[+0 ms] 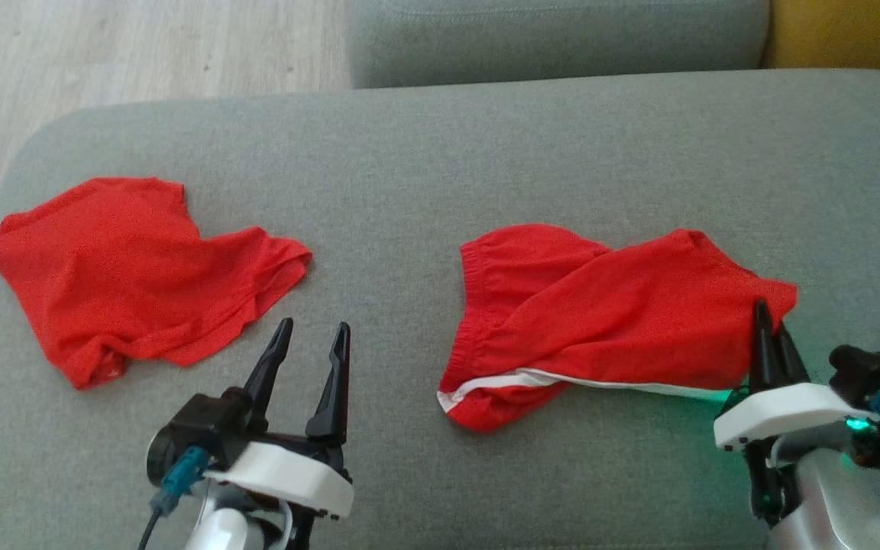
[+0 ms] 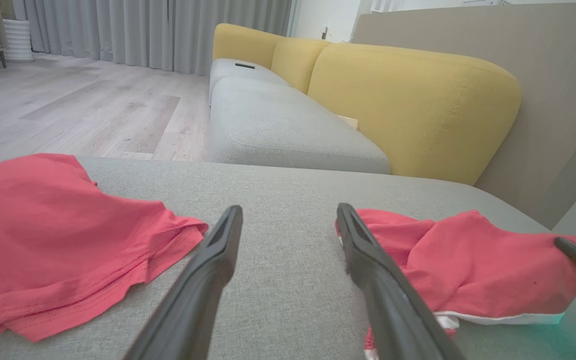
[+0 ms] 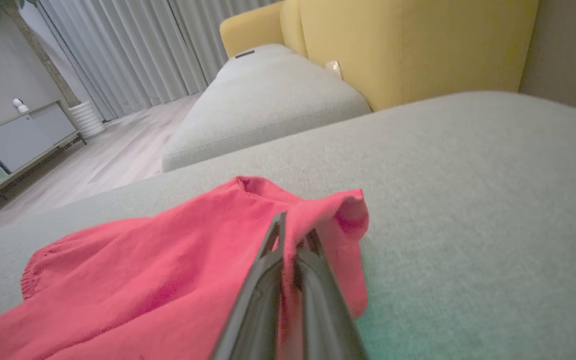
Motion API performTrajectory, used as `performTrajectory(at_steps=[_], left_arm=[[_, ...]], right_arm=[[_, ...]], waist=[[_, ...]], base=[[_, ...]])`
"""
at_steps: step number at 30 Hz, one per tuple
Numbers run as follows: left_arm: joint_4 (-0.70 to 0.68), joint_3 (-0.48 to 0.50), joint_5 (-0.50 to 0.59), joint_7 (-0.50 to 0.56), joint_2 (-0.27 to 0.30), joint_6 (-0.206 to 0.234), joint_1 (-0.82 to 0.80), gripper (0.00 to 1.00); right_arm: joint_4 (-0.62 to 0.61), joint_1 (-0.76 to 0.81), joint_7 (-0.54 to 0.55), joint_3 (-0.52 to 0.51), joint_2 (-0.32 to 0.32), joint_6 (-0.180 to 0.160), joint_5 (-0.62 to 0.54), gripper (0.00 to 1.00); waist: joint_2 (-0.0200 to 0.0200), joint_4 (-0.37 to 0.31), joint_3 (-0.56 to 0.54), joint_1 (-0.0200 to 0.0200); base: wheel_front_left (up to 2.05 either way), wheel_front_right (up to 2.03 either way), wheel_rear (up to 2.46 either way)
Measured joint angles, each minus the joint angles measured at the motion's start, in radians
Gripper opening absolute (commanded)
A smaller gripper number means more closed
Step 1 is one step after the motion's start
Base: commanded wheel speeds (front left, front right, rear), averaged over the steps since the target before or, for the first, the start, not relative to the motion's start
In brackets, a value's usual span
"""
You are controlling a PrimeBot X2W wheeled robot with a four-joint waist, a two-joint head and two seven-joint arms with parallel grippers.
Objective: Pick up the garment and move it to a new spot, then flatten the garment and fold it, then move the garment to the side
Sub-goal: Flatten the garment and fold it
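In the head view the crumpled, white-trimmed red cloth shorts (image 1: 600,321) are clamped at one corner by the clenched right gripper (image 1: 770,321), the left gripper (image 1: 314,328) being held spread to its left; in the left wrist view they are seen right of that gripper, in the right wrist view pinched.

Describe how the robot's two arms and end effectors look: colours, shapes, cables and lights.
The left end effector and right end effector each have two long, dark, tapering fingers on a white housing, a black block behind it, and a blue connector with a dark cable. The forearms are pale silver. A green light glows on the right one.
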Motion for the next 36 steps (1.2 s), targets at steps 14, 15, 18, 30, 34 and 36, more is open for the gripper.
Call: performTrajectory(at_steps=[14, 15, 18, 30, 34, 36], left_arm=[[-0.005, -0.013, -0.012, 0.000, 0.000, 0.011, 0.012, 1.00], [-0.005, -0.012, -0.012, 0.000, 0.000, 0.011, 0.013, 1.00], [-0.005, -0.013, -0.012, 0.000, 0.000, 0.010, 0.020, 1.00], [-0.005, -0.019, -0.012, 0.000, 0.000, 0.004, 0.019, 1.00], [-0.004, -0.022, -0.012, 0.000, 0.000, 0.004, 0.014, 1.00], [-0.004, -0.022, -0.012, 0.000, 0.000, 0.004, 0.010, 1.00]], right_arm=[[-0.284, 0.136, 0.072, -0.109, 0.001, 0.000, -0.229, 0.00], [-0.288, 0.135, 0.086, -0.112, 0.001, 0.000, -0.245, 0.00], [-0.274, 0.133, 0.121, -0.132, 0.001, 0.000, -0.290, 0.00], [0.003, -0.011, 0.132, -0.222, 0.001, 0.000, -0.470, 0.00], [0.119, -0.047, 0.126, -0.240, 0.000, 0.000, -0.499, 0.00], [0.173, -0.060, 0.118, -0.249, 0.000, 0.000, -0.500, 0.00]], waist=[[0.0000, 0.002, -0.059, -0.0001], [0.0000, 0.005, -0.057, -0.0001], [0.0000, 0.013, -0.050, -0.0001], [0.0000, 0.049, -0.015, 0.0000], [0.0000, 0.058, -0.009, 0.0000], [0.0000, 0.059, -0.007, 0.0001]], base=[[0.00, 0.00, 0.00], [0.00, 0.00, 0.00], [0.00, 0.00, 0.00], [0.00, 0.00, 0.00], [0.00, 0.00, 0.00], [0.00, 0.00, 0.00]])
